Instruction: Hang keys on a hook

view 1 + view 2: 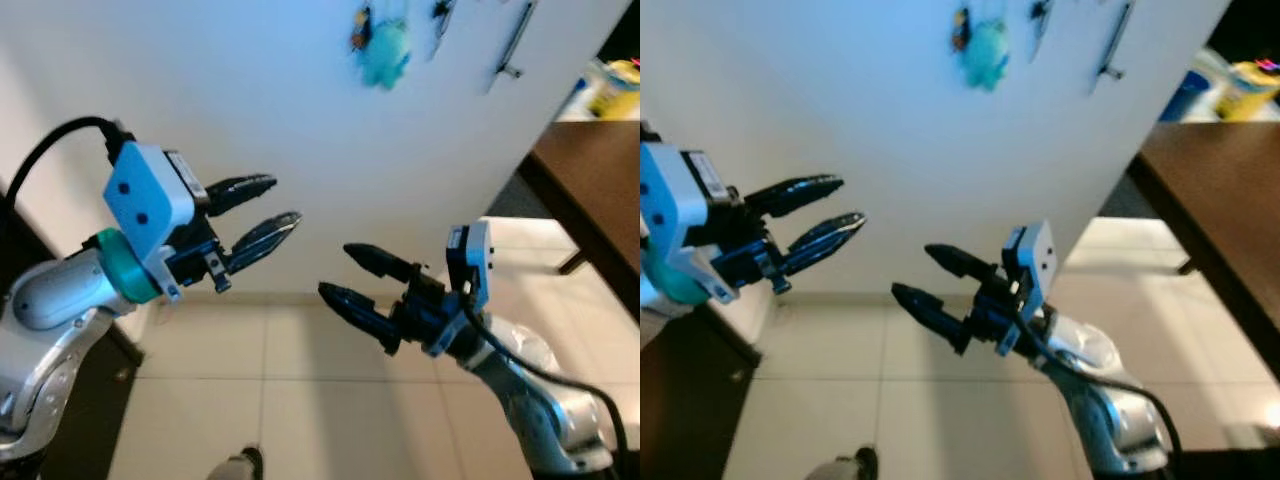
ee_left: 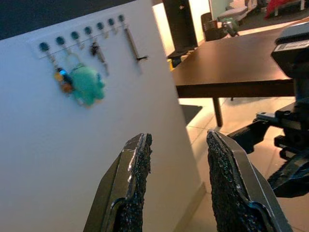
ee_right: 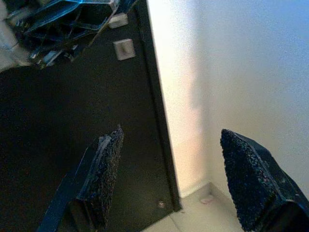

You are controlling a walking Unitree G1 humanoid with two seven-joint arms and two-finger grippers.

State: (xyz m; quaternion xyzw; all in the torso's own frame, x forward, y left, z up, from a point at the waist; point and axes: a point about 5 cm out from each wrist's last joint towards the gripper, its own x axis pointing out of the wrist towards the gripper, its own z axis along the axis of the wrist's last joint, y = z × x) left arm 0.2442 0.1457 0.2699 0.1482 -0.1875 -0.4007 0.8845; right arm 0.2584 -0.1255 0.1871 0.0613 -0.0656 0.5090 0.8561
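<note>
Teal-charm keys (image 2: 84, 83) hang on hook rail (image 2: 79, 35), well beyond parted empty jaws.

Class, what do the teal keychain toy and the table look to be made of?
The teal toy looks soft, probably plush or rubber: rounded, matte, blurred. The table looks like dark brown wood or veneer with a smooth, slightly glossy top that reflects light.

A wall (image 1: 300, 120) stands far ahead. High on it hangs a row of hooks (image 2: 79, 35), with keys (image 2: 96, 50) and a soft toy (image 2: 87, 84) on them. A table (image 1: 590, 180) stands to the right of the wall. The left hand (image 1: 258, 214) and the right hand (image 1: 350, 272) are near, above the floor (image 1: 280, 380).
</note>
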